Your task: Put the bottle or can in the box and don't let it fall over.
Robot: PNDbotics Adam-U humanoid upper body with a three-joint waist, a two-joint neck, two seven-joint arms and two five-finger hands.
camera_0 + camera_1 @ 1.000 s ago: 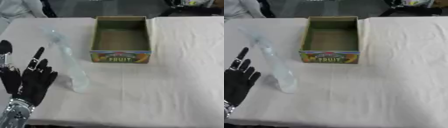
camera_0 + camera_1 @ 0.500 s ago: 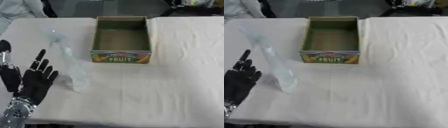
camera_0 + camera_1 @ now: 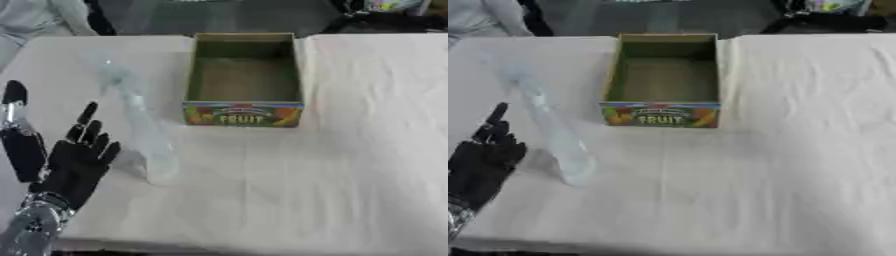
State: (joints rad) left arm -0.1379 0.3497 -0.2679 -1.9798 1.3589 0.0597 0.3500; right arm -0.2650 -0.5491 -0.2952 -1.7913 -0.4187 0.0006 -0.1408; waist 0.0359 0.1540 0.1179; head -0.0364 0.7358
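In the left eye view, your robot's black left hand (image 3: pixel 74 162) stood at the lower left of the white cloth-covered table (image 3: pixel 367 150), index finger extended, the other fingers partly curled — holding nothing. Just to its right stood the clear, tall plastic bottle (image 3: pixel 140 127), upright on the cloth; whether the hand touched it could not be told. The open green cardboard box with a "FRUIT" label on its front (image 3: pixel 244 80) sat beyond the bottle and to its right, apart from it.

In the right eye view, the same hand showed at the left edge — index finger extended, the others partly curled. The bottle stood outside the box, on the table to the box's left. Your right hand appeared in neither view.
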